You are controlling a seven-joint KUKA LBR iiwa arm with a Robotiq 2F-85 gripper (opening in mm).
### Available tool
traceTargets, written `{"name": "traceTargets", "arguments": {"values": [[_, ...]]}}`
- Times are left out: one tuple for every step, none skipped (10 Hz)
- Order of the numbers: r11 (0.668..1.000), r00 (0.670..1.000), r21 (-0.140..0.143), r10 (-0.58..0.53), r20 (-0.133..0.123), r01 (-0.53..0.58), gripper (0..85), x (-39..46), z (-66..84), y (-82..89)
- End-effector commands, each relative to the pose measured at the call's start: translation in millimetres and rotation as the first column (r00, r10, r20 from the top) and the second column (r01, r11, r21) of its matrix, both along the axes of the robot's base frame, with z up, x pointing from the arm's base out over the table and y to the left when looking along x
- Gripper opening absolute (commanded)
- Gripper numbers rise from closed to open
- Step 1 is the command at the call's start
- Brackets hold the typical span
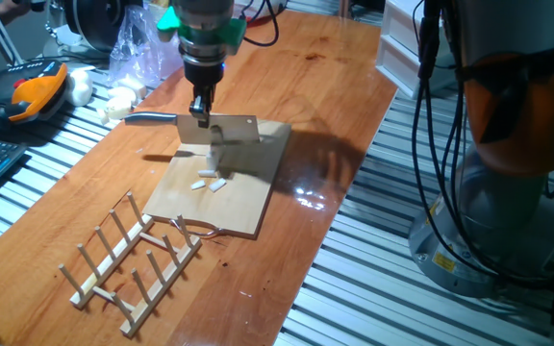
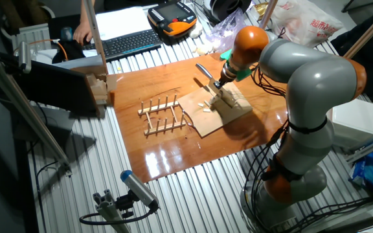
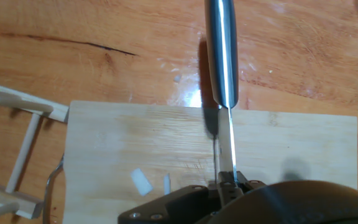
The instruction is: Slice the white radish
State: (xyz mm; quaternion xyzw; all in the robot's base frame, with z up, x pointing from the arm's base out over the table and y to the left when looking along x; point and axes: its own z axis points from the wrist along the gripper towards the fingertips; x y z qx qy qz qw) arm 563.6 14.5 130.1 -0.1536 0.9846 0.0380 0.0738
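Nearest, a pale wooden peg rack (image 1: pixel 133 258) sits toward the surface's (image 1: pixel 335 86) front corner. Beyond, small flat white radish slices (image 1: pixel 210 182) lie on the light wooden cutting board (image 1: pixel 248 207), long axes roughly crosswise. The end effector (image 1: pixel 200 113) is clamped on a steel cleaver (image 1: pixel 231 130), blade edge-down.

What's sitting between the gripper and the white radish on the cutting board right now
Only the cleaver itself. The gripper is shut on its blade's top edge, holding it upright above the wooden board. The white radish pieces lie on the board beside the blade, toward the peg rack. Nothing else visible stands between them.
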Motion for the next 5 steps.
{"name": "traceTargets", "arguments": {"values": [[1.0,1.0,-0.003,0.0,-0.005,0.0,0.0,2.0,3.7,1.9],[1.0,1.0,-0.009,0.0,-0.007,0.0,0.0,2.0,5.1,2.1],[1.0,1.0,-0.009,-0.001,-0.005,0.0,0.0,1.4,3.3,1.4],[1.0,1.0,-0.009,0.001,0.0,-0.001,0.0,1.4,0.2,1.4],[1.0,1.0,-0.01,0.003,0.011,-0.003,0.0,1.0,-6.4,2.1]]}}
